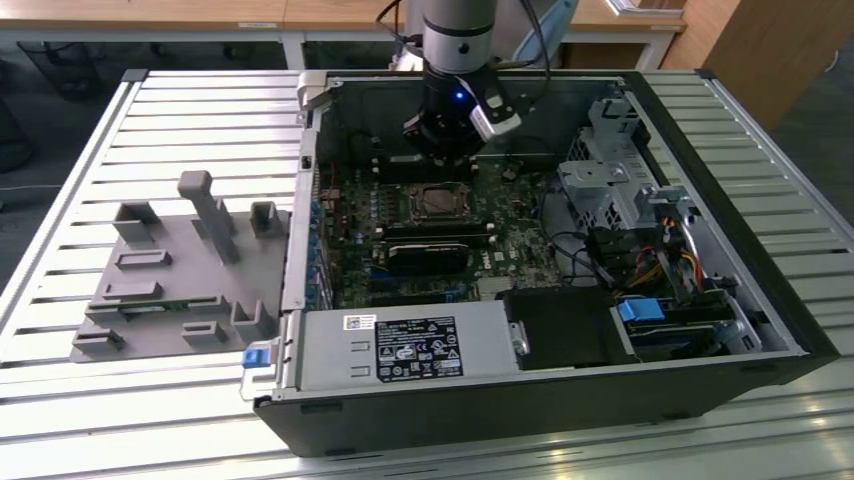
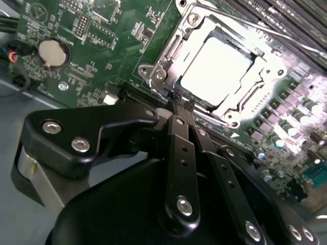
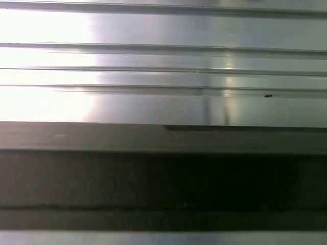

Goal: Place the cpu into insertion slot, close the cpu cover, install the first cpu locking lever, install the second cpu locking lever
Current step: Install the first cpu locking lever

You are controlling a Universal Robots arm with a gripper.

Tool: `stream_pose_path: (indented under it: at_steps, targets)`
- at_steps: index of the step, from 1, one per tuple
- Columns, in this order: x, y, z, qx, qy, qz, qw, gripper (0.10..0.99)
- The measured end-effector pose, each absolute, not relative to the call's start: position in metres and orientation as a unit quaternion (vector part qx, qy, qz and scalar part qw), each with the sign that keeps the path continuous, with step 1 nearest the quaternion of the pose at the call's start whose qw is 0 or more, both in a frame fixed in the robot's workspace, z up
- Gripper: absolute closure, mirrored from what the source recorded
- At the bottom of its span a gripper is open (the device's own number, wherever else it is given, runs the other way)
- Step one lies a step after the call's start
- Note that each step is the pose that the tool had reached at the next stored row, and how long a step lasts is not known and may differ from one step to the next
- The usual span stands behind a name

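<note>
The cpu (image 2: 217,69) is already seated in the insertion slot (image 2: 168,48), with the shiny cpu cover (image 2: 244,97) laid flat around it. It's judged light, stiff and fragile, best taken by the edges only. The gripper (image 2: 179,104), pressed together and empty, is parked at the socket's 7 o'clock corner over the green board (image 2: 102,30).

we see a slatted metal worktable (image 1: 160,120) filling most of the frame, brightly lit. wooden desks (image 1: 200,12) line the top edge, a wooden cabinet (image 1: 761,50) stands upper right, over dark floor (image 1: 821,130).
</note>
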State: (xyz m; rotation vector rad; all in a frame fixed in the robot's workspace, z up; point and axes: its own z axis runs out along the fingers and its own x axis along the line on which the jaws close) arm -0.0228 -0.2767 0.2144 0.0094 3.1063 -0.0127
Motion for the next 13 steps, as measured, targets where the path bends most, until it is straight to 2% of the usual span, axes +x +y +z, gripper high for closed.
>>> stream_pose_path:
  at_steps: [13]
  targets:
    - [-0.0222,-0.2804,0.2152,0.003,1.0,-0.004,0.018,0.98]
